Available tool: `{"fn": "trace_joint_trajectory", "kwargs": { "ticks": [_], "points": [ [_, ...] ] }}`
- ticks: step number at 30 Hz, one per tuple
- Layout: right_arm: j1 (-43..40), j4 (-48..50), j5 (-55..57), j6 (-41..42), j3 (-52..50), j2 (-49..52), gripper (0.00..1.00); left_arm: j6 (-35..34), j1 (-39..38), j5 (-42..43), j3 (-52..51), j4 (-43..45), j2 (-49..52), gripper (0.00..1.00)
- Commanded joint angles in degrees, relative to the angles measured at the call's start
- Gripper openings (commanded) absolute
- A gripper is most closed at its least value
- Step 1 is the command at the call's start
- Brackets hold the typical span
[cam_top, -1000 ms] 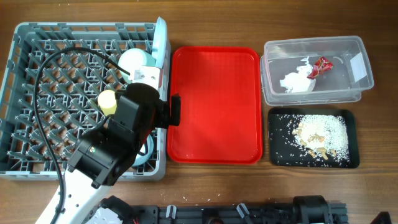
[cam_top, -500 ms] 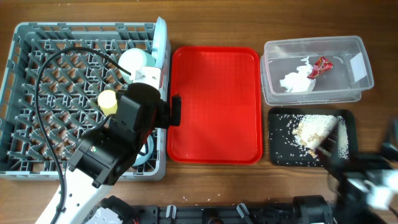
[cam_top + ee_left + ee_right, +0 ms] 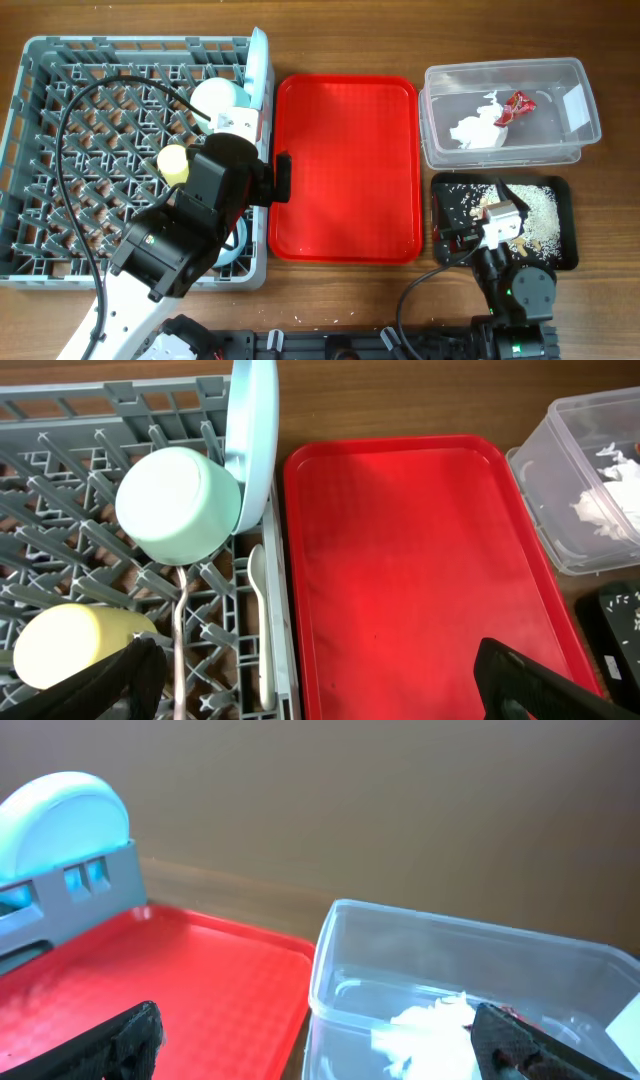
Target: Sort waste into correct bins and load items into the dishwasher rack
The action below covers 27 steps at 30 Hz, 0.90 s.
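Overhead view: light blue plate (image 3: 259, 70) stands on edge between dishwasher rack (image 3: 130, 44) pegs at the rack's upper right, likely for draining; left gripper (image 3: 320, 682) and right gripper (image 3: 320, 1040) hang spread, empty.

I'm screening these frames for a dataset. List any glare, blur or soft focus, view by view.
Overhead: evenly lit and sharp, pale reflections on the clear tub. Left wrist: bright sheen across the red tray, the dark left fingers soft at the bottom edge. Right wrist: softest view, right fingers blurred in the lower corners, top of the light blue plate nearly white.
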Motion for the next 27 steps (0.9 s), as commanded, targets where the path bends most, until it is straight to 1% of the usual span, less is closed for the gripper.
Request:
{"fn": "trace_joint_trajectory", "kwargs": {
  "ticks": [1, 14, 18, 19, 21, 23, 25, 27],
  "points": [
    [0.13, 0.33, 0.61, -0.24, -0.02, -0.68, 1.00, -0.52, -0.07, -0.13, 0.55, 0.13, 0.00, 1.00],
    [0.13, 0.33, 0.63, -0.24, -0.02, -0.68, 1.00, -0.50, -0.07, -0.13, 0.55, 0.04, 0.00, 1.00],
    [0.13, 0.33, 0.63, -0.26, -0.02, -0.68, 1.00, -0.52, 0.76, -0.11, 0.28, -3.52, -1.62, 1.00],
    [0.13, 0.33, 0.61, -0.26, -0.02, -0.68, 1.00, -0.52, 2.60, 0.22, -0.04, -3.80, -3.61, 1.00],
    [0.13, 0.33, 0.63, -0.26, -0.02, -0.68, 1.00, -0.55, 8.72, 4.09, -0.46, -4.61, -9.22, 1.00],
    [0.13, 0.33, 0.61, -0.26, -0.02, -0.68, 1.00, -0.61, 18.40, 9.16, -2.21, -4.68, -17.81, 1.00],
    [0.13, 0.33, 0.63, -0.24, -0.02, -0.68, 1.00, -1.55, 28.00, 13.20, -5.84, -4.92, -29.22, 1.00],
    [0.13, 0.33, 0.63, -0.24, -0.02, -0.68, 1.00, -1.66, 31.56, 13.97, -9.55, -5.70, -36.54, 1.00]
  ]
}}
